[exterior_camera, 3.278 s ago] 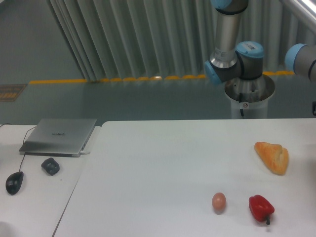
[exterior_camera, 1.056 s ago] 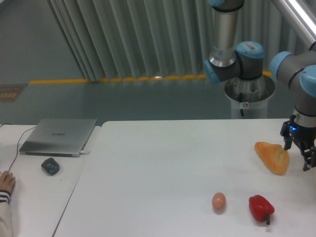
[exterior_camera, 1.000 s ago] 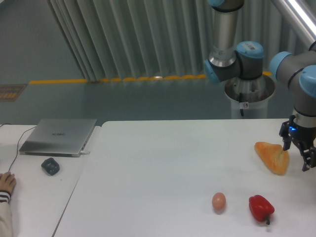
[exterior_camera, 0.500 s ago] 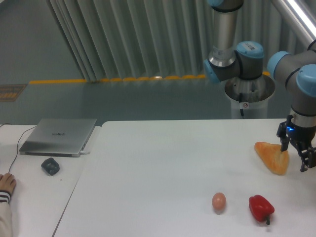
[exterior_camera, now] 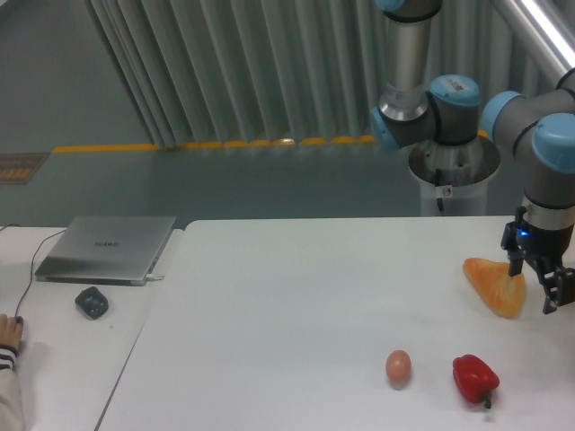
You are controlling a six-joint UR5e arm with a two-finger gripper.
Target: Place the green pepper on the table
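The green pepper is not in view anywhere in the camera view. The white table [exterior_camera: 296,305] fills the lower middle and right. My gripper [exterior_camera: 534,285] hangs at the far right, well above the table, beside the right end of a bread roll [exterior_camera: 492,284]. Its two dark fingers stand apart, so it is open, and nothing shows between them.
A red pepper [exterior_camera: 474,378] and a brown egg [exterior_camera: 398,365] lie near the front edge. On the side desk [exterior_camera: 63,377] at the left are a laptop [exterior_camera: 108,248], a small grey object [exterior_camera: 92,302] and a person's hand [exterior_camera: 7,334].
My arm has come in from the right and the gripper has drifted slightly left toward the bread roll. A person's hand has appeared on the side desk where a black mouse lay.
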